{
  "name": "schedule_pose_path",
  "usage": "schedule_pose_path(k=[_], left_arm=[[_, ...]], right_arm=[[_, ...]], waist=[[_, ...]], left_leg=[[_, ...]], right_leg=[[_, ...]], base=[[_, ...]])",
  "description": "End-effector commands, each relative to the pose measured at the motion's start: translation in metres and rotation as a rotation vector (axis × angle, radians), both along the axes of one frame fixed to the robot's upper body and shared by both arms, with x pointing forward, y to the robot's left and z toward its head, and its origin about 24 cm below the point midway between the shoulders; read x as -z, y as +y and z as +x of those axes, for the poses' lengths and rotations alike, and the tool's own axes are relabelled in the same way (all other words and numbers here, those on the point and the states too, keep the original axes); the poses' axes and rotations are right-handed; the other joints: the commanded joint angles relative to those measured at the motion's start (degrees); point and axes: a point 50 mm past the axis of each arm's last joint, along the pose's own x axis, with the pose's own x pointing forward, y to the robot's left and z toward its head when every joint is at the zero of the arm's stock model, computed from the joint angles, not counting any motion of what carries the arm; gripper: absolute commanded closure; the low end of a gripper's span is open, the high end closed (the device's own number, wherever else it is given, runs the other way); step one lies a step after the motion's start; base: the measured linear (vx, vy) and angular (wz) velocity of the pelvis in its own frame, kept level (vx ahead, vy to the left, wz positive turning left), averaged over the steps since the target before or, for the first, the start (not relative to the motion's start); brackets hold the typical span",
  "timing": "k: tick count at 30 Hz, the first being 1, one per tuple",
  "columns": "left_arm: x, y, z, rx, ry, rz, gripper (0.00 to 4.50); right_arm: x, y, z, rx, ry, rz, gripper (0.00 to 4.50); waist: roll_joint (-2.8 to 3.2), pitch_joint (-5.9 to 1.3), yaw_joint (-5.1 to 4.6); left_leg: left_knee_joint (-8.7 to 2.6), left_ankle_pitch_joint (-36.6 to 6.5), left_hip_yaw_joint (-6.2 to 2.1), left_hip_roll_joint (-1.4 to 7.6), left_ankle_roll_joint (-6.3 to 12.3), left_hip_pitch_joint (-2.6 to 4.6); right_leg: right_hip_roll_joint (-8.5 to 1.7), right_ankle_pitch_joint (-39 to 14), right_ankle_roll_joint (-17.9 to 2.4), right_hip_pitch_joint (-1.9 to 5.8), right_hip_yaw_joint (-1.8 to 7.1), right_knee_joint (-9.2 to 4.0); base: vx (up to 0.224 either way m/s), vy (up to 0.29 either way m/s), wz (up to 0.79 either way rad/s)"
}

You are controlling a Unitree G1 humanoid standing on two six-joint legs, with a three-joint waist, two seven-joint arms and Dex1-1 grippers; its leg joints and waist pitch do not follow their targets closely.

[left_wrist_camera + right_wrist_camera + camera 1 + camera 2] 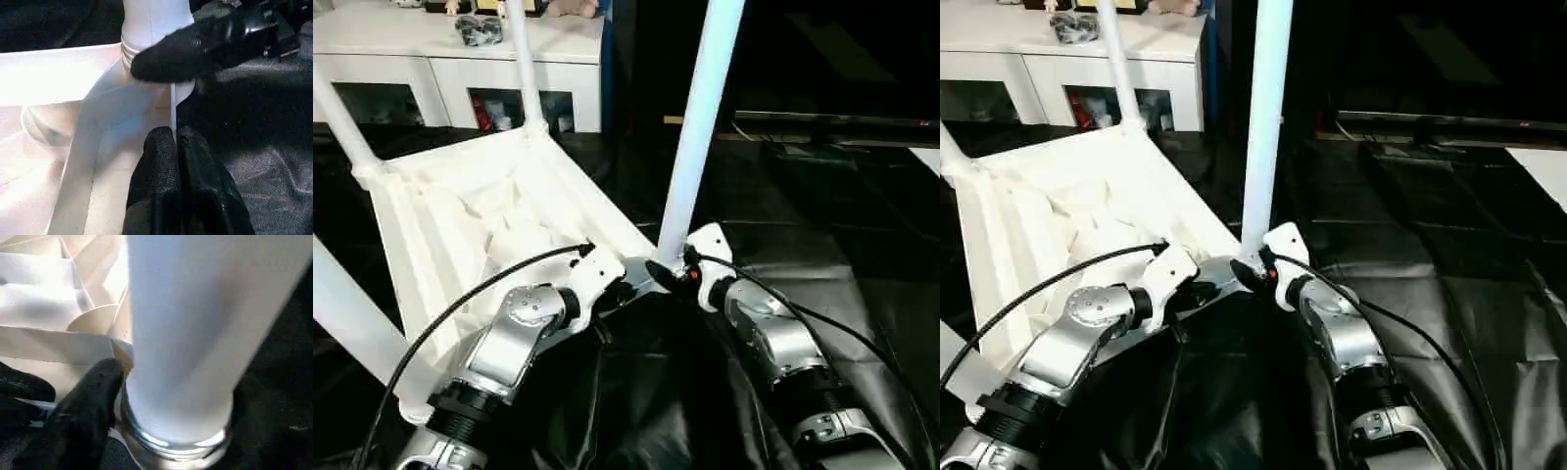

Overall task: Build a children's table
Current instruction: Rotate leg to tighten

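The table top (460, 225) is lying upside down on the black cover (822, 284), ribs up, so its corner sockets are facing me. That is why every leg is pointing up from the top.

My right claw (1252, 272) is working at the near leg (700, 127), right at the base where it enters its socket (176, 440). The fingers are parted a little around the foot of that leg; one black finger (83, 401) is lying against the collar beside the tube. Whether it is truly squeezing the leg I cannot tell, but I judge the low hold is meant for turning or seating the leg where it meets the socket.

My left claw (178, 142) is nearly closed, its tips pinching the thin rim of the top just beside that same socket. I take this as bracing: pinning the top so it is not sliding or spinning under the leg.

Two more legs are rising from the top's far corners: one on the far left (342, 122) and one on the cabinet side (522, 59). Another pale leg (352, 323) is showing at the near left corner.

With four legs up, I judge the build is nearly done; this near leg is being made firm. The risk is the light top shifting on the slick cover.
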Motion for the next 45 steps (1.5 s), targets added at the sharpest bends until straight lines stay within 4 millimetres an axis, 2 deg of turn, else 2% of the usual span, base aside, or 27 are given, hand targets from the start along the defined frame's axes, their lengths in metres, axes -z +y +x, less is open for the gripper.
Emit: schedule_pose_path(k=[1, 2, 4, 5, 6, 8, 9, 12, 15, 17, 18, 19, 20, 23, 26, 32, 35, 39, 41, 42, 43, 44, 45], left_arm=[[-0.009, -0.027, -0.011, 0.19, -0.011, -0.049, 4.5], [-0.009, -0.026, -0.011, 0.192, -0.009, -0.049, 4.5], [-0.009, -0.016, -0.014, 0.23, -0.002, -0.041, 4.5], [-0.009, -0.01, -0.016, 0.244, 0.014, -0.039, 4.5], [-0.009, -0.009, -0.016, 0.246, 0.018, -0.038, 4.5], [-0.01, -0.006, -0.017, 0.257, 0.022, -0.036, 4.5], [-0.011, 0.002, -0.019, 0.292, 0.031, -0.033, 4.5], [-0.013, 0.01, -0.021, 0.33, 0.046, -0.023, 4.5], [-0.014, 0.019, -0.023, 0.368, 0.068, -0.009, 4.5], [-0.015, 0.024, -0.026, 0.408, 0.088, -0.006, 4.5], [-0.015, 0.027, -0.027, 0.428, 0.101, -0.003, 4.5], [-0.015, 0.027, -0.027, 0.428, 0.101, -0.003, 4.5], [-0.016, 0.029, -0.028, 0.442, 0.106, 0.005, 4.5], [-0.017, 0.032, -0.028, 0.45, 0.113, 0.01, 4.5], [-0.018, 0.035, -0.03, 0.468, 0.131, 0.011, 4.5], [-0.018, 0.037, -0.031, 0.478, 0.135, 0.011, 4.5], [-0.018, 0.036, -0.031, 0.472, 0.13, 0.012, 4.5], [-0.017, 0.035, -0.028, 0.446, 0.11, 0.01, 4.5], [-0.016, 0.033, -0.026, 0.42, 0.097, 0.007, 4.5], [-0.013, 0.027, -0.016, 0.332, 0.061, 0.007, 4.5], [-0.013, 0.027, -0.016, 0.33, 0.06, 0.007, 4.5], [-0.012, 0.024, -0.013, 0.299, 0.048, 0.005, 4.5], [-0.012, 0.023, -0.012, 0.293, 0.046, 0.005, 4.5]], right_arm=[[-0.01, 0.026, -0.006, -0.222, -0.027, 0.018, 0.63], [-0.01, 0.024, -0.006, -0.224, -0.027, 0.017, 0.59], [-0.013, 0.009, -0.005, -0.265, -0.024, 0.004, 0.52], [-0.015, 0.001, -0.005, -0.295, -0.027, -0.012, 0.27], [-0.015, 0.0, -0.005, -0.301, -0.028, -0.016, 0.19], [-0.015, -0.005, -0.005, -0.311, -0.03, -0.03, 0.07], [-0.018, -0.015, -0.003, -0.331, -0.04, -0.061, 0.07], [-0.021, -0.023, -0.005, -0.396, -0.04, -0.085, 0.03], [-0.022, -0.029, -0.011, -0.498, -0.019, -0.1, 0.03], [-0.023, -0.03, -0.014, -0.553, -0.003, -0.096, 0.03], [-0.023, -0.031, -0.016, -0.58, 0.004, -0.091, 0.03], [-0.023, -0.031, -0.016, -0.58, 0.004, -0.091, 0.03], [-0.023, -0.031, -0.018, -0.605, 0.01, -0.084, 0.19], [-0.022, -0.031, -0.021, -0.644, 0.024, -0.082, 0.49], [-0.02, -0.029, -0.026, -0.691, 0.04, -0.085, 0.82], [-0.018, -0.028, -0.03, -0.729, 0.052, -0.096, 1.32], [-0.017, -0.027, -0.032, -0.737, 0.054, -0.099, 1.62], [-0.014, -0.024, -0.035, -0.731, 0.046, -0.091, 1.74], [-0.01, -0.021, -0.036, -0.69, 0.044, -0.07, 1.8], [-0.003, -0.01, -0.03, -0.541, 0.028, -0.024, 1.8], [-0.003, -0.009, -0.03, -0.537, 0.028, -0.023, 1.8], [-0.001, -0.005, -0.028, -0.481, 0.022, -0.008, 1.8], [0.0, -0.004, -0.027, -0.47, 0.02, -0.007, 1.81]], waist=[[0.29, -3.33, 0.42], [0.23, -3.31, 0.38], [0.39, -3.52, 0.43], [0.32, -3.76, 0.44], [0.32, -3.93, 0.58], [0.32, -3.94, 0.72], [0.38, -3.81, 0.95], [0.37, -3.48, 1.14], [0.46, -3.15, 1.75], [0.4, -3.09, 1.75], [0.23, -3.14, 1.75], [0.37, -3.16, 1.89], [0.13, -3.18, 1.83], [0.2, -3.28, 1.91], [0.0, -3.43, 1.99], [0.14, -3.39, 2.07], [0.04, -3.38, 2.12], [0.05, -3.37, 2.21], [-0.09, -3.28, 2.32], [-0.09, -3.28, 2.26], [-0.02, -3.16, 2.16], [-0.03, -2.93, 1.99], [-0.14, -2.97, 1.86]], left_leg=[[-4.16, -13.4, -0.69, 2.33, 1.1, 0.14], [-4.15, -13.1, -0.67, 2.3, 1.37, 0.03], [-4.01, -11.3, -0.74, 2.31, 2.01, -0.16], [-3.71, -8.5, -0.59, 2.28, 3.0, -0.36], [-3.57, -7.5, -0.59, 2.32, 3.3, -0.3], [-3.31, -5.5, -0.42, 2.2, 4.61, -0.49], [-3.35, -6.0, -0.4, 2.23, 4.77, -0.5], [-3.52, -9.5, -0.39, 2.33, 3.77, -0.37], [-3.68, -14.1, -0.22, 2.47, 2.28, 0.39], [-3.83, -14.4, -0.26, 2.52, 1.9, 0.27], [-3.79, -14.3, -0.28, 2.51, 1.87, 0.2], [-3.86, -14.2, -0.37, 2.56, 1.92, 0.14], [-3.85, -13.7, -0.4, 2.55, 1.99, -0.05], [-3.77, -12.3, -0.4, 2.56, 2.17, -0.13], [-3.66, -10.5, -0.41, 2.5, 2.46, -0.34], [-3.67, -10.7, -0.42, 2.5, 2.44, -0.36], [-3.66, -10.9, -0.41, 2.47, 2.31, -0.35], [-3.7, -10.8, -0.43, 2.5, 2.27, -0.36], [-3.72, -11.4, -0.4, 2.47, 2.01, -0.26], [-3.8, -11.5, -0.46, 2.47, 1.92, -0.36], [-3.83, -11.6, -0.39, 2.41, 1.75, -0.43], [-3.99, -13.7, -0.49, 2.32, 0.63, -0.13], [-3.99, -14.5, -0.57, 2.23, 0.27, -0.13]], right_leg=[[-4.16, -14.1, -10.2, 2.26, 3.34, -4.34], [-4.15, -13.3, -10.5, 2.38, 3.34, -4.25], [-4.15, -10.1, -11.5, 2.69, 3.29, -3.79], [-4.11, -5.2, -12.8, 2.87, 3.34, -3.15], [-4.09, -3.5, -13.3, 2.97, 3.29, -2.93], [-3.92, -0.2, -14.4, 2.85, 3.32, -2.59], [-4.01, -1.3, -14.6, 2.77, 3.27, -2.73], [-4.06, -6.6, -13.8, 2.55, 3.27, -3.21], [-3.96, -13.0, -12.6, 1.89, 3.41, -3.88], [-3.95, -14.2, -12.1, 1.97, 3.51, -3.95], [-3.99, -14.2, -12.0, 2.0, 3.52, -3.86], [-4.03, -14.6, -11.8, 2.06, 3.51, -3.83], [-3.96, -14.2, -11.7, 2.11, 3.48, -3.71], [-4.05, -13.1, -11.9, 2.1, 3.51, -3.51], [-4.07, -11.3, -12.2, 2.3, 3.5, -3.27], [-4.06, -11.6, -12.3, 2.27, 3.43, -3.27], [-4.09, -12.4, -12.0, 2.26, 3.48, -3.37], [-4.08, -12.6, -11.7, 2.26, 3.48, -3.4], [-4.12, -13.8, -11.2, 2.17, 3.54, -3.62], [-4.15, -14.2, -11.0, 2.27, 3.51, -3.59], [-4.07, -14.8, -10.7, 2.09, 3.58, -3.75], [-4.2, -18.5, -10.0, 1.85, 3.49, -4.27], [-4.25, -20.5, -9.4, 2.0, 3.39, -4.41]], base=[[0.0, 0.0, 0.0], [0.0, 0.0, 0.0], [0.0, 0.0, 0.0], [0.0, 0.0, 0.0], [0.0, 0.0, 0.0], [0.0, 0.0, 0.0], [0.0, 0.0, 0.0], [0.0, 0.0, 0.0], [0.0, 0.0, 0.0], [0.0, 0.0, 0.0], [0.0, 0.0, 0.0], [0.0, 0.0, 0.0], [0.0, 0.0, 0.0], [0.0, 0.0, 0.0], [0.0, 0.0, 0.0], [0.0, 0.0, 0.0], [0.0, 0.0, 0.0], [0.0, 0.0, 0.0], [0.0, 0.0, 0.0], [0.0, 0.0, 0.0], [0.0, 0.0, 0.0], [0.0, 0.0, 0.0], [0.0, 0.0, 0.0]])
